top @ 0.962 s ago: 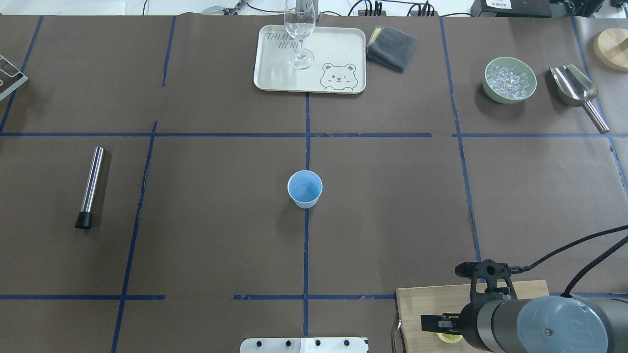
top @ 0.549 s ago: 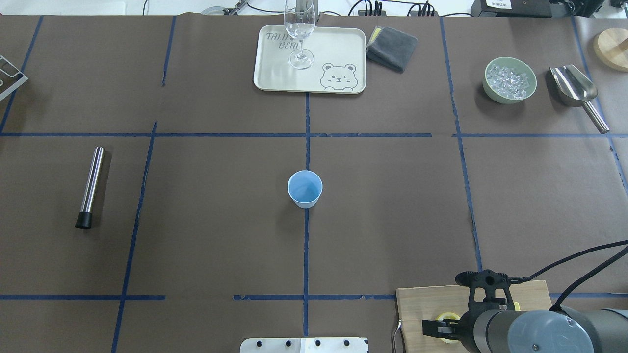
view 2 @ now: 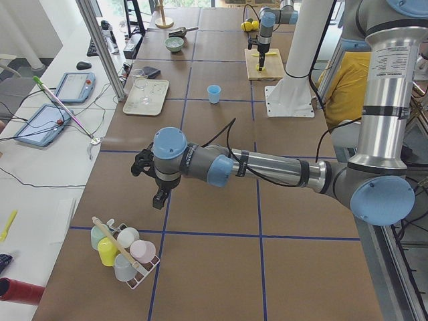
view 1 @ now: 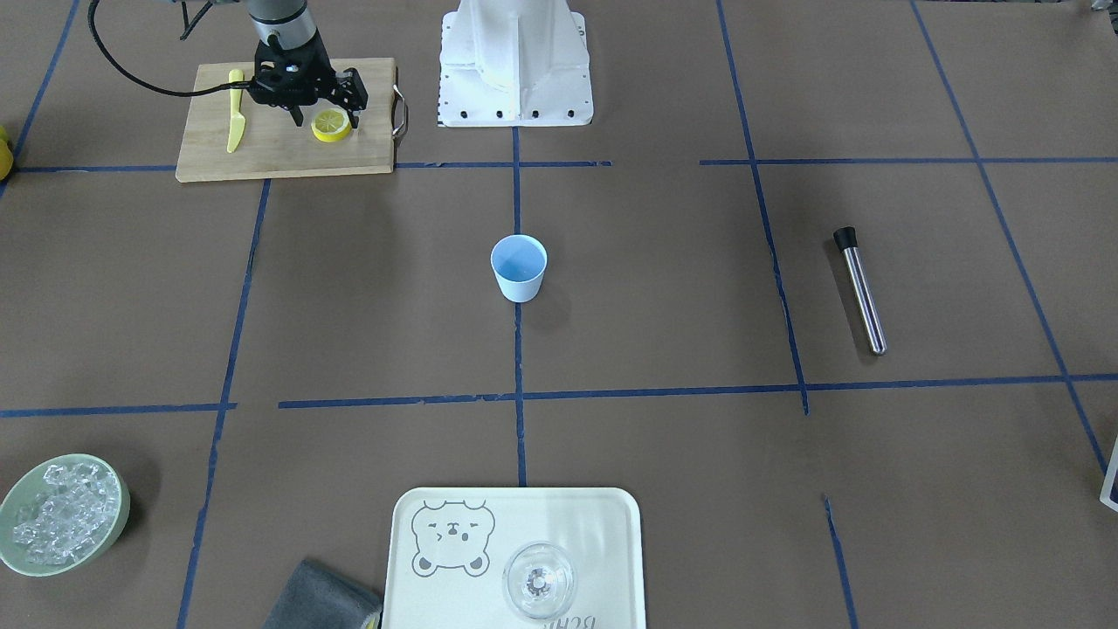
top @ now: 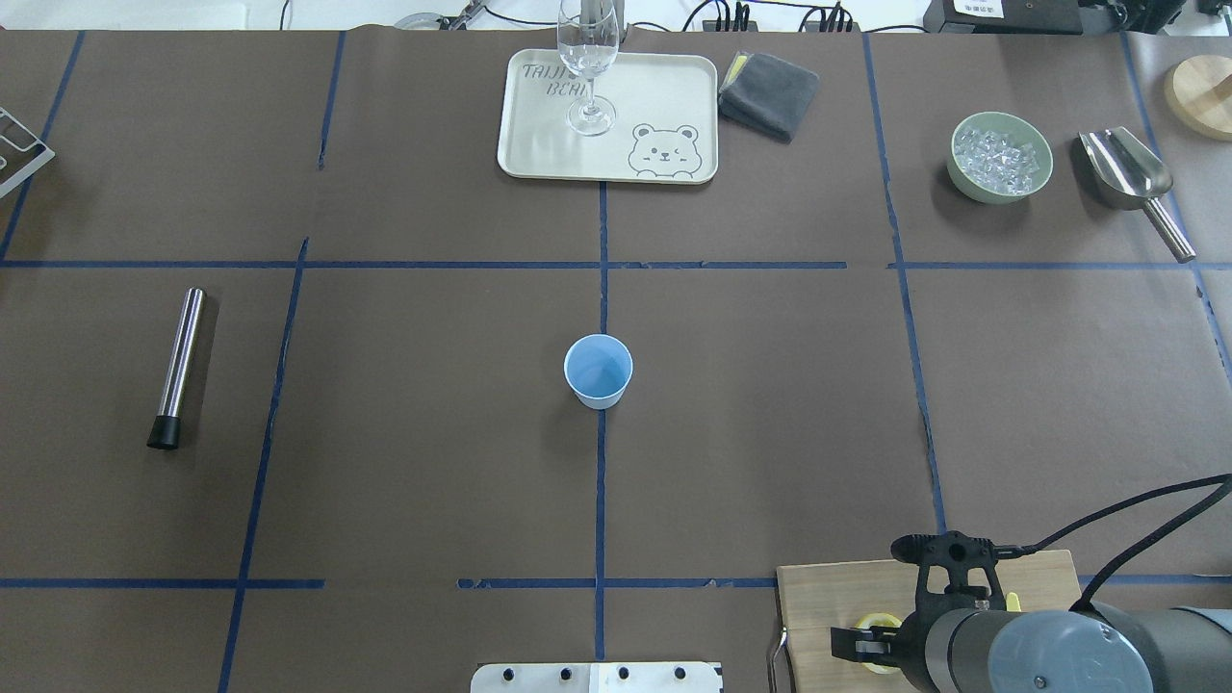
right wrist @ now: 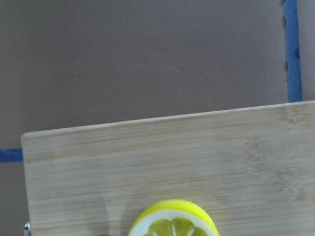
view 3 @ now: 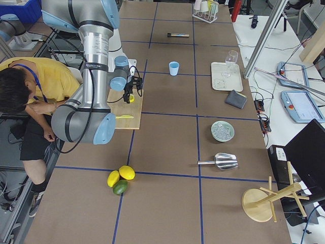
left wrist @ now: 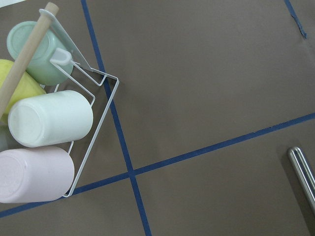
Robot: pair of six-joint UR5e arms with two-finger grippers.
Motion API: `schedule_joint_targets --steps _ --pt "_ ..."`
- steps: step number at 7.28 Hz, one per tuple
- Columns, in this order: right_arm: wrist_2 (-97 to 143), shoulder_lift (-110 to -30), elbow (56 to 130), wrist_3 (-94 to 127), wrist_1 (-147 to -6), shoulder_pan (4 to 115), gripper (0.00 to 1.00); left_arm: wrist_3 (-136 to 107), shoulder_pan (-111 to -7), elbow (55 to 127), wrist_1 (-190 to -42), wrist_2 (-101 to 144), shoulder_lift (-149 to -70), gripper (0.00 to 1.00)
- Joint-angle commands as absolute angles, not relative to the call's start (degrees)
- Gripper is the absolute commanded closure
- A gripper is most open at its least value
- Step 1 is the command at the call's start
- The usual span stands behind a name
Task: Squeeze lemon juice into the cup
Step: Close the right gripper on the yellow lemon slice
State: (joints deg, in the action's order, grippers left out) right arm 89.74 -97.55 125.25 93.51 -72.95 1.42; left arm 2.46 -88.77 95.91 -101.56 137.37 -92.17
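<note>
Right fingers spread, unclenched, astride lemon (rind half hidden overhead) | left fingers: grip cannot tell

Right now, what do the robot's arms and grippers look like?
The left arm and right arm are thick silver tubes with grey joints and round blue caps. The left gripper and right gripper are black, each with two fingers. A thin black cable loops to the right wrist.
</note>
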Motion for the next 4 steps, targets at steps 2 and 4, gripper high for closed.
schedule_joint_targets --steps 2,4 --pt "89.7 -97.6 125.4 93.6 -72.9 1.5 0.43 2.5 -88.8 96.4 -101.5 137.4 -91.9 0.0" --pt "89.8 -97.6 125.7 93.6 -72.9 1.6 0.45 2.5 -88.9 96.9 -101.6 137.4 -91.2 0.0"
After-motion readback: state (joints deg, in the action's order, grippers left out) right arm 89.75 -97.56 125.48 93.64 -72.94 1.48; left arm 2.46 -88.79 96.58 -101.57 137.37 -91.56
